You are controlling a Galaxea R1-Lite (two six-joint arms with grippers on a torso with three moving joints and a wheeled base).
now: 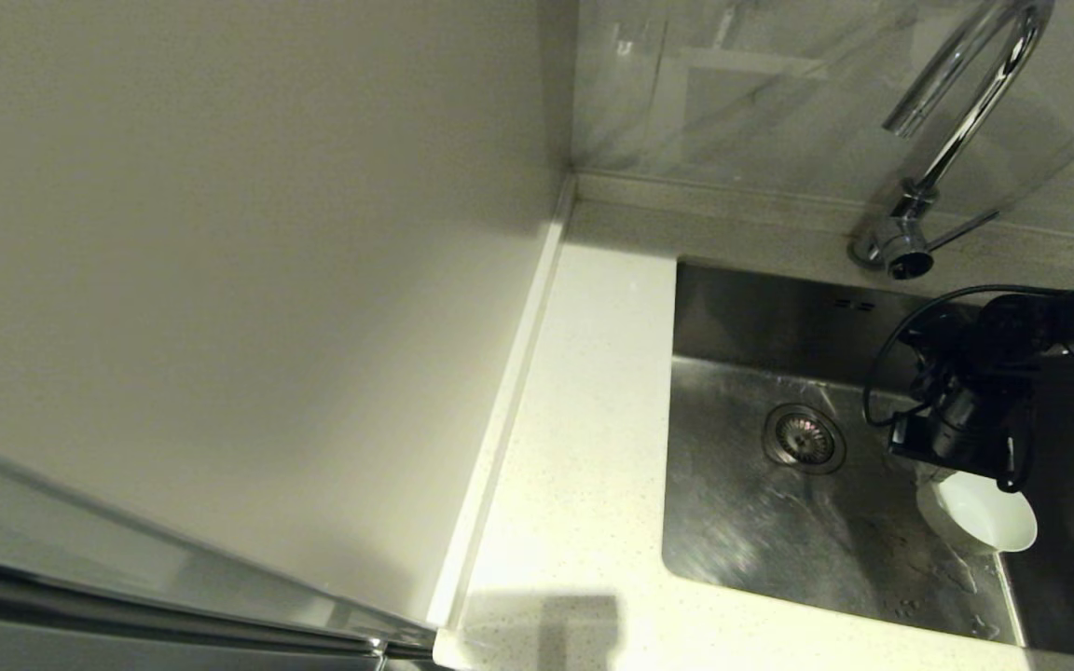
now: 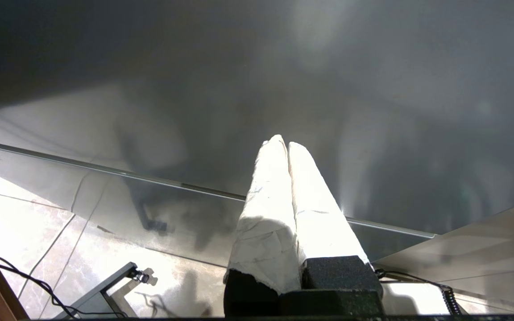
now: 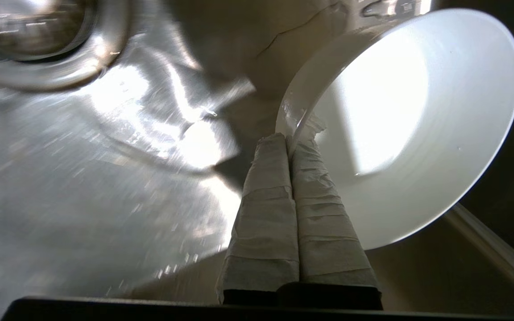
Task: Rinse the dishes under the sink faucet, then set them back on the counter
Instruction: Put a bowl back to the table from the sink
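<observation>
Right claw (image 3: 290, 140) is clamped on the rim of a white bowl (image 3: 417, 125), down in the sink (image 1: 733, 540), on the side of the drain (image 1: 803, 436) away from the surface (image 1: 584, 447). Bowl hangs tilted, nearly on edge. Grip is thin, rim only, and the steel looks wet, so it could slip. Lift slow, keep the wrist steady, bring it under the faucet (image 1: 961, 102) spout behind the drain with the hollow facing up. Left claw (image 2: 288, 147) is parked off-scene, fingers together, holding nothing.
</observation>
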